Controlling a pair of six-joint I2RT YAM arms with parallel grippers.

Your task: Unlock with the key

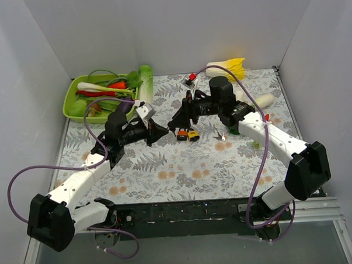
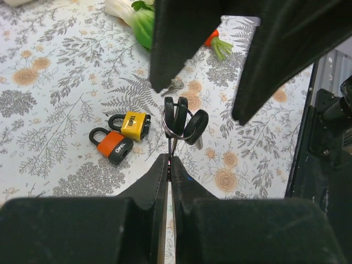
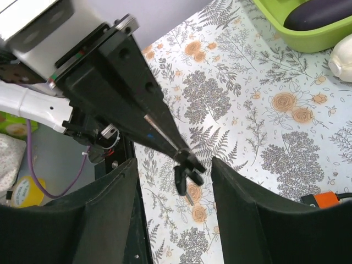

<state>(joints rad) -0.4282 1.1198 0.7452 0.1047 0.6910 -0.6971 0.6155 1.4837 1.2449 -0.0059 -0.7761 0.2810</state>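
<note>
my left claw (image 2: pixel 169 160) is clenched on the thin metal shaft of one key, and the rest of the bunch of keys (image 2: pixel 180 122) hangs off the ring just past my fingertips, above the table (image 2: pixel 55 66). the shaft lies in line with my left fingers, pointing right towards my right claw (image 3: pixel 174 164), which stands released. its two fingers are spread wide with the bunch in the gap between them, touching nothing that i can see.

the yellow padlock (image 2: pixel 135 125) and the orange padlock (image 2: pixel 113 146) lie flat on the table side by side, a little below and to the near side of the keys. by the top view they are just near of my right claw's tips, so i judge that arm the closer one to lift a lock. i cannot see either keyhole from here.
</note>
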